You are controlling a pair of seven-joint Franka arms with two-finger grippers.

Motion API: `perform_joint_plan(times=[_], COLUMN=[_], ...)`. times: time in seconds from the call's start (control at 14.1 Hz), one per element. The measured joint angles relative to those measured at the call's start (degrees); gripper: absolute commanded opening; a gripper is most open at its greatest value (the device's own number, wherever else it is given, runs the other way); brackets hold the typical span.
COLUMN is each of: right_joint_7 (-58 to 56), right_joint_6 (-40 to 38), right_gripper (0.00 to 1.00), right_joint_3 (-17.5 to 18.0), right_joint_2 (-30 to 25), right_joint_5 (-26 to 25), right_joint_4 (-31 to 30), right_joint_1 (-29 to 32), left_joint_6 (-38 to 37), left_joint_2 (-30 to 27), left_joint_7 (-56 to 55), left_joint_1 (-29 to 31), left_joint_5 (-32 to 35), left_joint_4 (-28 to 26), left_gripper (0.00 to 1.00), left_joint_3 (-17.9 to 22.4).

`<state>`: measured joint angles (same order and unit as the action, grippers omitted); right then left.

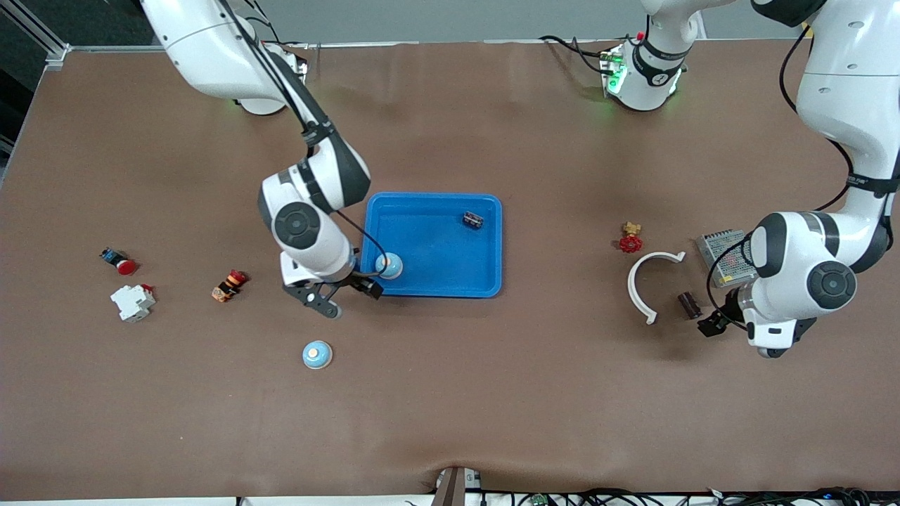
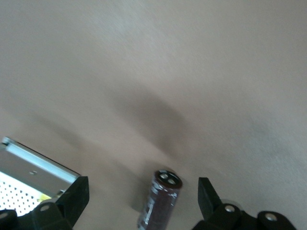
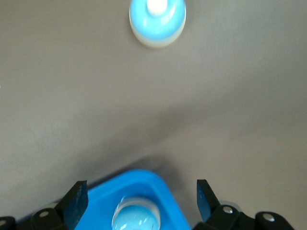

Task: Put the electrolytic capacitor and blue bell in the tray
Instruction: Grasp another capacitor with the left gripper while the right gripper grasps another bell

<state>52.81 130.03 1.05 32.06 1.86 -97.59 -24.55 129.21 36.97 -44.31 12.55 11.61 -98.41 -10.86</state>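
Observation:
The blue tray [image 1: 436,260] lies mid-table. In it sit a blue bell [image 1: 389,266] at the corner toward the right arm's end and a dark electrolytic capacitor [image 1: 472,220]. My right gripper [image 1: 348,295] hangs open over that corner; the right wrist view shows the bell [image 3: 136,215] in the tray [image 3: 168,191] between the spread jaws of the gripper [image 3: 141,194]. A second blue bell [image 1: 317,354] stands on the table nearer the front camera. My left gripper [image 1: 716,320] is open low over a second capacitor [image 1: 690,305]; the capacitor [image 2: 160,199] lies between the gripper's [image 2: 143,191] parted jaws, untouched.
A white curved piece [image 1: 638,303], a red valve [image 1: 631,239] and a metal power supply [image 1: 724,256] lie near the left gripper. Toward the right arm's end lie a red push button [image 1: 119,261], a white breaker [image 1: 132,302] and a small orange part [image 1: 229,285].

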Motion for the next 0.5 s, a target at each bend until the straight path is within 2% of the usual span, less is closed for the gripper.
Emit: perform_joint_plan(times=[0.21,0.35,0.5], right_joint_7=[-6.6,-9.1,-11.1], right_joint_6=[0.0,0.1,0.6], right_gripper=[1.0,1.0,1.0], right_joint_3=[0.0,0.0,-0.1], right_joint_2=[1.8,4.6,8.0], right_joint_5=[0.0,0.0,-0.1], right_joint_4=[2.8,5.3,8.0], right_joint_1=[3.3,4.1,4.8], left_joint_6=[0.1,0.5,0.9], left_joint_2=[0.4,0.5,0.5], left_joint_7=[0.0,0.0,0.0], left_joint_1=[-0.3,-0.3,-0.3], left_joint_5=[-0.2,-0.2,-0.2], left_joint_4=[-1.0,-2.5,-3.5], left_gripper=[0.81,0.6,0.32], left_joint_3=[-0.3,-0.4,-0.4])
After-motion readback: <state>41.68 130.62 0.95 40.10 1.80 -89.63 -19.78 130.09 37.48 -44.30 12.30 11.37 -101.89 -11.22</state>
